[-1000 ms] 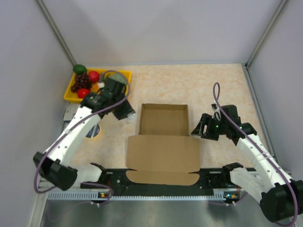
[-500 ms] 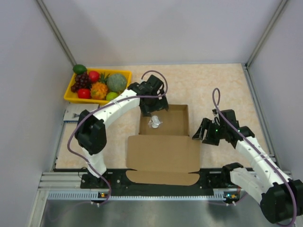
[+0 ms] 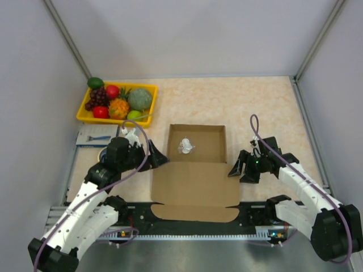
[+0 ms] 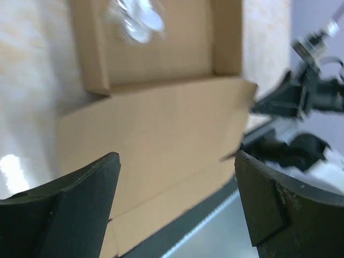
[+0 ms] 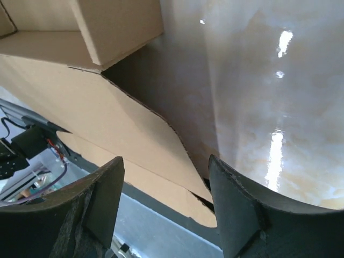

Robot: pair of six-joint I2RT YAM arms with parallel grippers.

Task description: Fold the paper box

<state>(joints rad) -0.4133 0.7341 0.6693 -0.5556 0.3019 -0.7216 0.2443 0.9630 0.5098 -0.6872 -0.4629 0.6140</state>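
Robot lab / test cell, not a home or shop. Plain grey partition panels [image 3: 187, 34] on 3 sides w/ bare metal posts [image 3: 68, 37] at the corners, no furniture or decor. Marble-look tabletop [image 3: 255, 102] w/ aluminium rail [image 3: 193, 232] along near edge; left arm [image 3: 85, 198] and right arm [image 3: 303, 187] bolted there, purple cables [image 3: 253, 127] looped in the open. Few items laid out like props: paper box [image 3: 195, 184], yellow tray [image 3: 142, 85] of fruit [image 3: 139, 99], small packet [image 3: 96, 136].

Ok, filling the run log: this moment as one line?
box: lid flat open | left gripper: open, empty, left of box | right gripper: open, at lid's right edge
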